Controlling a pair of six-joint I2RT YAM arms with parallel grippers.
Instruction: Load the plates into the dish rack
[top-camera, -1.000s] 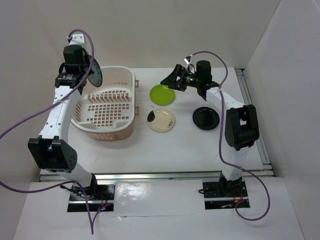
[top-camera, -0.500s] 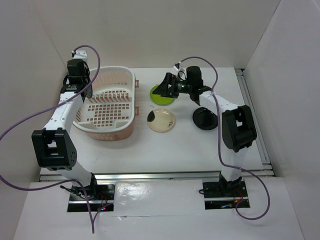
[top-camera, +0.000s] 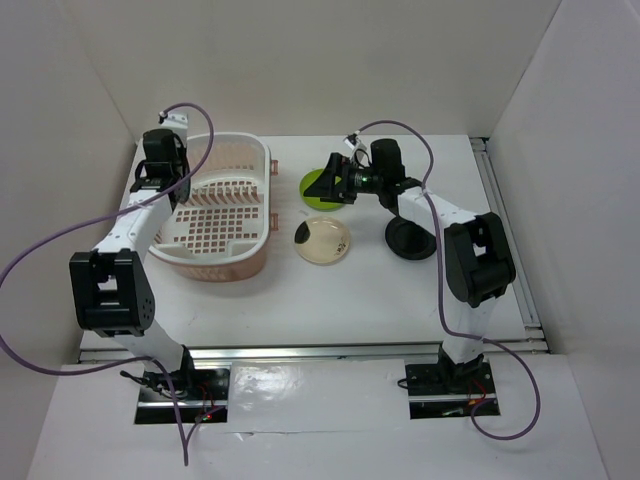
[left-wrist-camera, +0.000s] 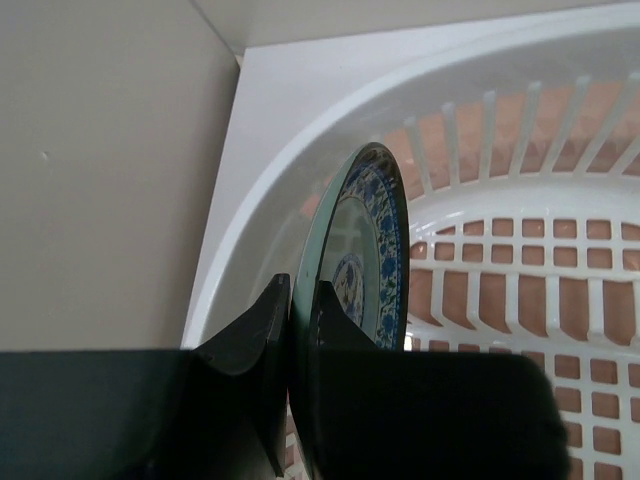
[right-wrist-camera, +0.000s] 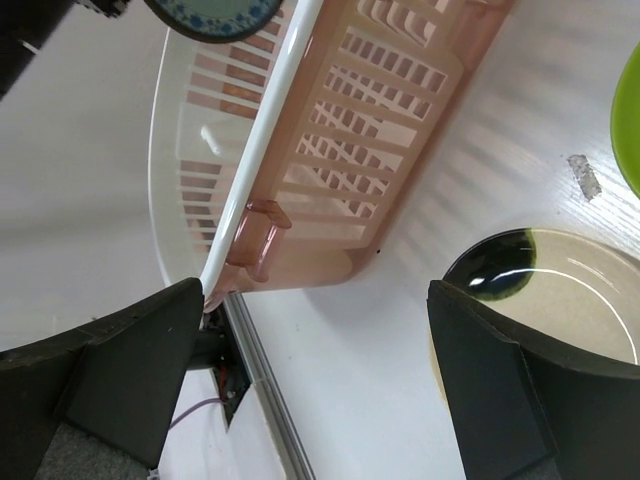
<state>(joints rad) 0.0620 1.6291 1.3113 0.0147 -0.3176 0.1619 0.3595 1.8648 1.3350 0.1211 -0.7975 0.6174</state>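
Note:
My left gripper (left-wrist-camera: 300, 290) is shut on the blue-grey patterned plate (left-wrist-camera: 368, 250). It holds the plate on edge over the left end of the pink dish rack (top-camera: 232, 266), above the white grid insert (left-wrist-camera: 520, 200). My right gripper (top-camera: 330, 180) is open and empty, well above the lime green plate (top-camera: 308, 185). The cream plate with a dark blotch (top-camera: 322, 240) lies in front of the green one. The black plate (top-camera: 412, 238) lies to the right, partly hidden by the right arm. In the right wrist view the open gripper (right-wrist-camera: 320, 370) faces the rack (right-wrist-camera: 330, 150) and the cream plate (right-wrist-camera: 560, 290).
White walls enclose the table at the back and on both sides. The left wall is close to the rack's left end. A metal rail (top-camera: 310, 350) runs along the near table edge.
My left arm has swung the blue-grey plate down towards the rack's left end. My right gripper has moved left, over the green plate.

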